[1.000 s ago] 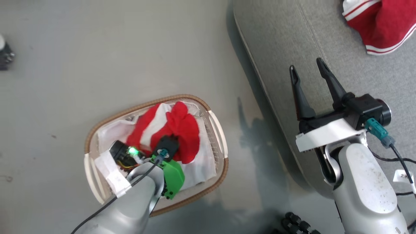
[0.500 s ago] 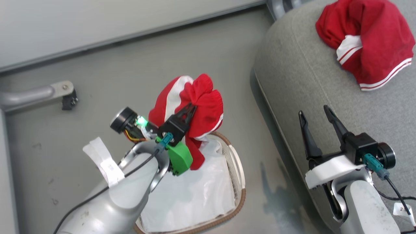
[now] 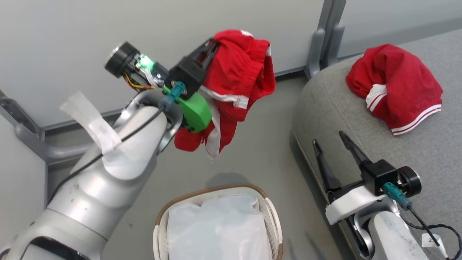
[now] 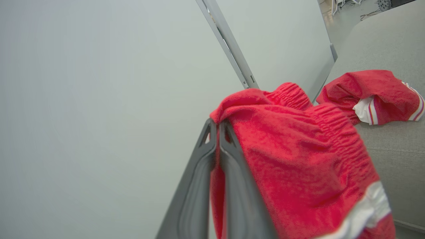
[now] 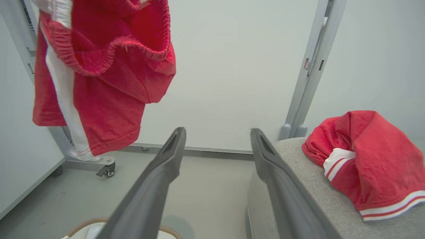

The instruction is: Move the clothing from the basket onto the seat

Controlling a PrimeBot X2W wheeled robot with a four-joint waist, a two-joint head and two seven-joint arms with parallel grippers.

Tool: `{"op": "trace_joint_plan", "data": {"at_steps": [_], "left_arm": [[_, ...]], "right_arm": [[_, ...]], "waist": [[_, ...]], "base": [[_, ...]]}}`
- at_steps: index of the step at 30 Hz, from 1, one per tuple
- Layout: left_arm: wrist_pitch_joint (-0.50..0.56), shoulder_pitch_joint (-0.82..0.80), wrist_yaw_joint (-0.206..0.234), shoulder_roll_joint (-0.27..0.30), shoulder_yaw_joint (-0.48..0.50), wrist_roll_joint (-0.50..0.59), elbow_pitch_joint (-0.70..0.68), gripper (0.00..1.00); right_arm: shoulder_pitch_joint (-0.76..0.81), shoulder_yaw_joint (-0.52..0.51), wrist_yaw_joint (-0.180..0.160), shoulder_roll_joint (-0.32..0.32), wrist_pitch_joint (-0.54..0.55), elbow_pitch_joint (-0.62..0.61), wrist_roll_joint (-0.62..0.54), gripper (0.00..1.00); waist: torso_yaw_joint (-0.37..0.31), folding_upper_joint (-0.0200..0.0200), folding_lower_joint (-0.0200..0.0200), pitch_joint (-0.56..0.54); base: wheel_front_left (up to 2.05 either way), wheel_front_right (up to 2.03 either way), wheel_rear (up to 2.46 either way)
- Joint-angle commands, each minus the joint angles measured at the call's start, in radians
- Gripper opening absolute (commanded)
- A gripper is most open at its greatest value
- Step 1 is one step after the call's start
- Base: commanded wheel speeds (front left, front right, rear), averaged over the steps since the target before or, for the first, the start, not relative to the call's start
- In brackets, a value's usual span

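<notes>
Now, we see the left gripper (image 4: 217, 123) raised high in front of the pale wall (image 3: 65, 32). Its two fingers (image 4: 232, 179) are pressed together on a fold of the red garment (image 3: 240, 65). The cloth is clamped near its elastic band and hangs free in the air, touching only this gripper and the green part (image 3: 195, 112) of the wrist behind it. In the right wrist view the band gapes open and a white stripe runs down one side of the garment (the lower hem is loose and a little twisted).

The garment is well above the floor (image 3: 260, 159) and well apart from the basket (image 3: 216, 188). The basket stands on the floor at the lower middle of the head view, with the white liner (image 3: 216, 227) lying crumpled in it.

The seat (image 3: 426, 162) is to the right of the basket. On it, near the rounded far corner, lies the other garment (image 3: 397, 79) in a heap, with its white cuff and striped hem turned toward us. A grey metal post (image 3: 326, 39) rises just behind that corner.

The right gripper (image 3: 328, 137) is over the left edge of the seat. Its fingers stand wide apart and point toward the wall. It is apart from the other garment and touches no cloth.
</notes>
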Motion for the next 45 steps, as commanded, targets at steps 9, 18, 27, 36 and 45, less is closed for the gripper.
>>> {"op": "trace_joint_plan", "data": {"at_steps": [9,18,27,36,45], "left_arm": [[0.018,-0.114,-0.003,-0.032,0.018,-0.028,0.022,0.00],[0.026,-0.174,-0.005,-0.095,-0.004,-0.047,0.060,0.00],[0.023,-0.200,-0.009,-0.130,-0.065,-0.094,0.063,0.00],[0.038,-0.210,0.048,-0.132,-0.194,-0.228,-0.047,0.00],[0.036,-0.213,0.100,-0.132,-0.282,-0.335,-0.080,0.00]], "right_arm": [[-0.005,0.092,-0.001,-0.003,0.000,0.015,0.016,1.00],[-0.109,0.242,-0.001,-0.004,0.000,0.031,0.097,1.00],[-0.236,0.333,-0.001,-0.004,0.000,0.097,0.210,1.00],[-0.330,0.368,-0.001,-0.004,0.000,0.176,0.248,1.00],[-0.363,0.315,-0.001,-0.004,0.000,0.195,0.219,0.05]], "waist": [[0.013,0.0000,0.0001,-0.079],[0.039,0.0000,0.0001,-0.093],[0.095,0.0000,0.0001,-0.102],[0.142,0.0000,0.0001,-0.100],[0.158,0.0000,0.0001,-0.091]], "base": [[0.00,0.00,0.00],[0.00,0.00,0.00],[0.00,0.00,0.00],[0.00,0.00,0.00],[0.00,0.00,0.00]]}}
